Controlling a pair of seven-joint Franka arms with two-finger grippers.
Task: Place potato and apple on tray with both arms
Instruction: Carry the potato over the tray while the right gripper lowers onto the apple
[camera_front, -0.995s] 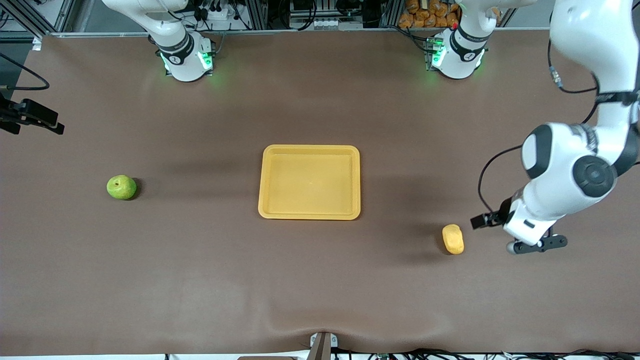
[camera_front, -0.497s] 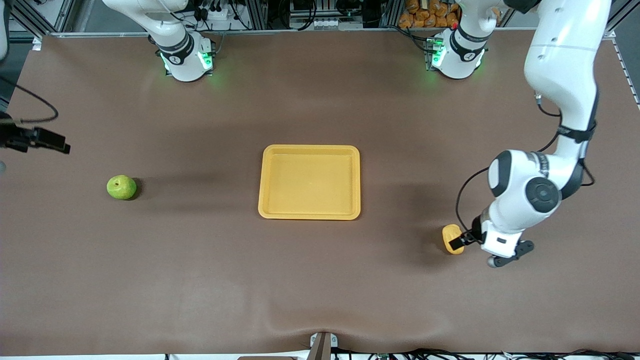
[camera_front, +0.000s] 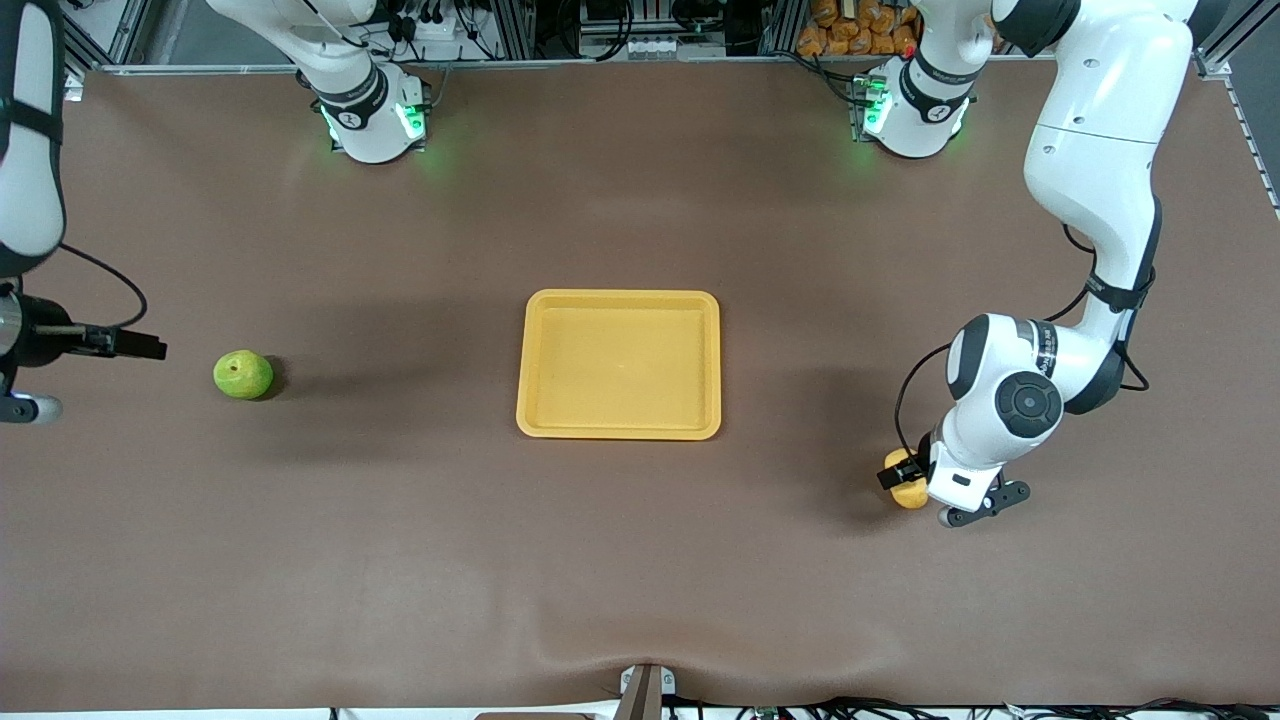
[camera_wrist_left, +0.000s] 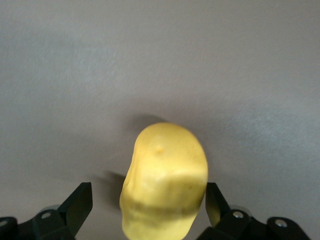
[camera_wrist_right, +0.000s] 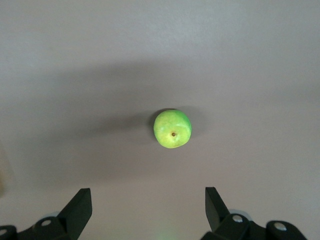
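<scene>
The yellow-orange potato (camera_front: 909, 494) lies on the table toward the left arm's end, nearer the front camera than the yellow tray (camera_front: 620, 297). My left gripper (camera_front: 915, 480) is low over it and open. In the left wrist view the potato (camera_wrist_left: 165, 175) sits between the two fingers (camera_wrist_left: 80, 205), with a gap at one side. The green apple (camera_front: 243, 375) lies toward the right arm's end of the table. My right gripper (camera_front: 40, 365) is open and empty, short of the apple (camera_wrist_right: 172, 129), at the table's edge.
The tray stands empty in the middle of the brown table. Both arm bases (camera_front: 370, 110) stand along the table's top edge in the front view.
My left arm has swung in and down, and its open fingers now straddle the potato. My right arm has moved in from the table's edge toward the apple.
</scene>
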